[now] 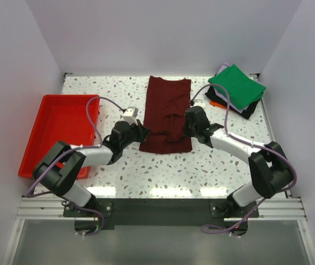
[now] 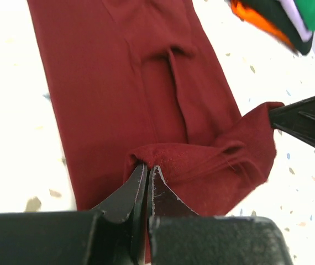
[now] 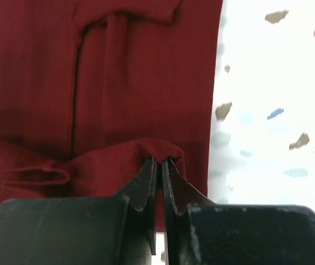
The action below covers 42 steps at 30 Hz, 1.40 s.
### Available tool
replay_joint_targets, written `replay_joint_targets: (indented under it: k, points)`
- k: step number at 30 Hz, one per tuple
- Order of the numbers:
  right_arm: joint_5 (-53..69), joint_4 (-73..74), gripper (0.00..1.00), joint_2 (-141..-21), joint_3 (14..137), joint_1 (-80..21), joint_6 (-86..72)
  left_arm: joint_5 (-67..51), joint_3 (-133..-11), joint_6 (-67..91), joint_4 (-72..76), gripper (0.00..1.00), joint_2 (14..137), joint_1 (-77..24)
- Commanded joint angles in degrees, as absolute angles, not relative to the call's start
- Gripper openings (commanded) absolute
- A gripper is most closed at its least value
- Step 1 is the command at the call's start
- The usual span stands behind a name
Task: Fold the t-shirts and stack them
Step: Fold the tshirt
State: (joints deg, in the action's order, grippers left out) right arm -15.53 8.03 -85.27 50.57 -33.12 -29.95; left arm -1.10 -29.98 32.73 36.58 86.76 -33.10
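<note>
Maroon t-shirt (image 1: 167,113), hem in 2 grippers (image 2: 147,168) (image 3: 158,161) (clamped)

No text, label, brand or number is legible on the maroon t-shirt (image 1: 167,105) or the red tray (image 1: 58,130) beside it.

A: Surface?
B: One table (image 1: 201,165), white top with coloured speckles, walls on three sides.
A: Items lying on it?
B: Three. Left: red tray (image 1: 33,138). Centre: maroon t-shirt (image 1: 168,102), folded into a long strip running near to far, its near end raised off the top. Far right corner: stack of folded t-shirts (image 1: 237,85), green uppermost, apart from the strip.
</note>
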Motion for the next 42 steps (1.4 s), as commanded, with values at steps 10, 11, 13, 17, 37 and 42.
replay_joint_targets:
  k: [10, 11, 13, 17, 37, 42]
  points:
    - [-12.5, 2.8, 0.0, -97.6, 62.8, -25.9, -26.1, -9.1, -40.6, 32.3, 51.4, 0.0, 99.7, -24.8]
    - [-12.6, 2.8, 0.0, -98.1, 62.9, -25.7, -26.1, -9.4, -41.2, 32.3, 51.4, 0.0, 101.1, -24.3]
    - [-13.2, 2.8, 0.0, -98.2, 62.8, -25.1, -26.1, -9.9, -42.6, 32.2, 51.5, 0.0, 102.7, -23.7]
    - [-12.9, 2.5, 0.0, -98.3, 62.6, -23.6, -26.1, -12.1, -44.2, 32.5, 53.2, 0.0, 106.2, -21.5]
    - [-10.7, 8.3, 0.65, -102.7, 74.6, -21.7, -22.5, -8.3, -50.8, 29.4, 45.3, 0.69, 105.0, -19.1]
    - [-10.6, 6.7, 0.79, -93.1, 69.4, -21.7, -22.3, -6.8, -45.3, 27.7, 42.5, 0.74, 97.8, -19.2]
